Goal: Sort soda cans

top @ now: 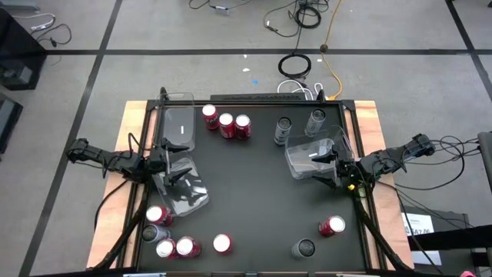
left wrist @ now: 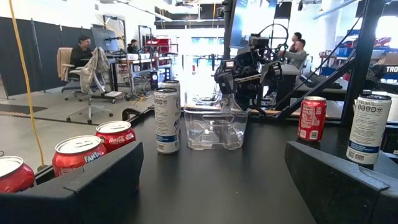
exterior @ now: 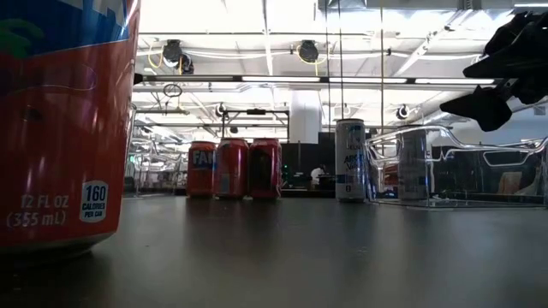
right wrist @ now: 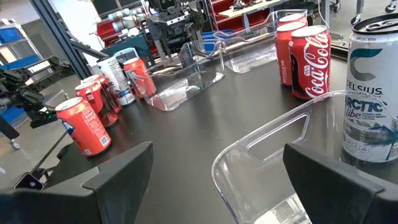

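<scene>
Both grippers wide open, nothing held: left gripper (top: 178,175) at 9 o'clock over clear bin (top: 184,194), right gripper (top: 332,161) at 3 over its bin (top: 307,158). Red cans (top: 226,124) lined at 12, silver cans (top: 300,127) alongside, more red (top: 173,238) at 7 — looks like each arm feeds own bin.

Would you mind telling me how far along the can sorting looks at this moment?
It looks barely begun. Done: nothing visible; both clear bins near the grippers look empty. In hand: nothing; the left gripper and right gripper are open, each over a bin. Left: the three red cans at the back, two silver cans, and the front-left cluster.
</scene>
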Controlling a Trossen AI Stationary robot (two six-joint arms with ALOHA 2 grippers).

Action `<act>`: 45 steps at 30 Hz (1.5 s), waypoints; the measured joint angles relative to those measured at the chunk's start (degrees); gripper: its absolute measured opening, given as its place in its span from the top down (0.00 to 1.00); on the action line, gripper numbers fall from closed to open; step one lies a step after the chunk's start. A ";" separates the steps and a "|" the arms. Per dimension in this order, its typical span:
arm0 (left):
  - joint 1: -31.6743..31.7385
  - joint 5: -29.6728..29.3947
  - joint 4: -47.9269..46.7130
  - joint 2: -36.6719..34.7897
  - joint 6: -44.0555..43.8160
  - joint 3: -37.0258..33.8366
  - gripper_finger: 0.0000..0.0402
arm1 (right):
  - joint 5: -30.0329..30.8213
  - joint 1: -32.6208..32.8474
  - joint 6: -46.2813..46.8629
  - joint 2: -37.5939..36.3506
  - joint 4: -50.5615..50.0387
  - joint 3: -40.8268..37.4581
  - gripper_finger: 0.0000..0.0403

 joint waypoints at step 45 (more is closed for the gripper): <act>0.01 -7.33 1.44 -0.01 -23.77 4.32 0.00 | -0.02 0.00 0.00 0.02 0.02 0.02 0.13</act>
